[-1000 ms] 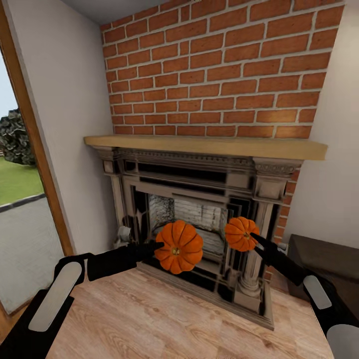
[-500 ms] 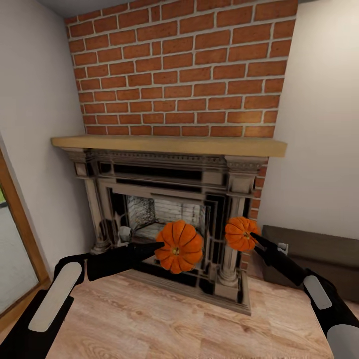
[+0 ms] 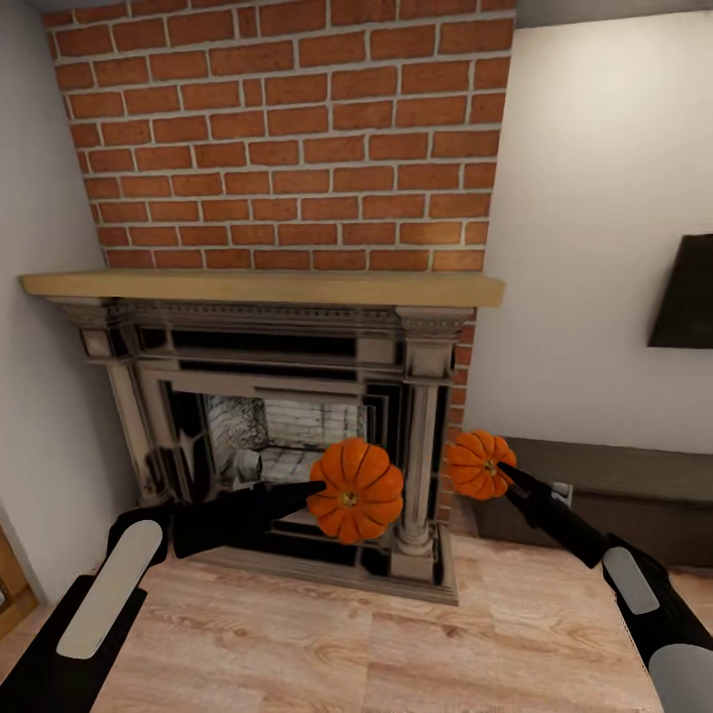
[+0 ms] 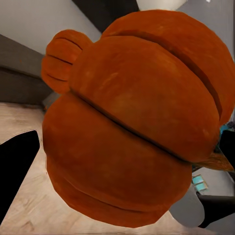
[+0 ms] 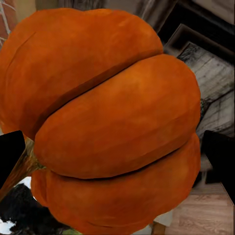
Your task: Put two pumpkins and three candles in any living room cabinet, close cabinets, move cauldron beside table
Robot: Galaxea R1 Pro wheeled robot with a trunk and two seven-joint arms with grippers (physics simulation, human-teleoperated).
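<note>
A brick-fronted fireplace with a pale wooden mantel shelf (image 3: 262,287) stands at the back left, against the wall. To its right, along the same wall, sits a long, low, dark brown wood cabinet (image 3: 614,485), with a black wall TV (image 3: 685,294) above it. In front of the fireplace opening, above the light wood plank floor (image 3: 376,644), the left pincer (image 3: 309,488) holds the larger orange ribbed pumpkin (image 3: 355,490). Just right of it, the right pincer (image 3: 507,477) holds the smaller orange ribbed pumpkin (image 3: 477,463), just right of the fireplace's right column.

Both arms are reaching forward from the lower corners, left arm pointing toward 2 o'clock, right toward 10 o'clock. Left gripper (image 3: 319,492) is clamping a pumpkin (image 3: 356,490). Right gripper (image 3: 503,473) is clamping the smaller pumpkin (image 3: 477,462), both held off the floor.
</note>
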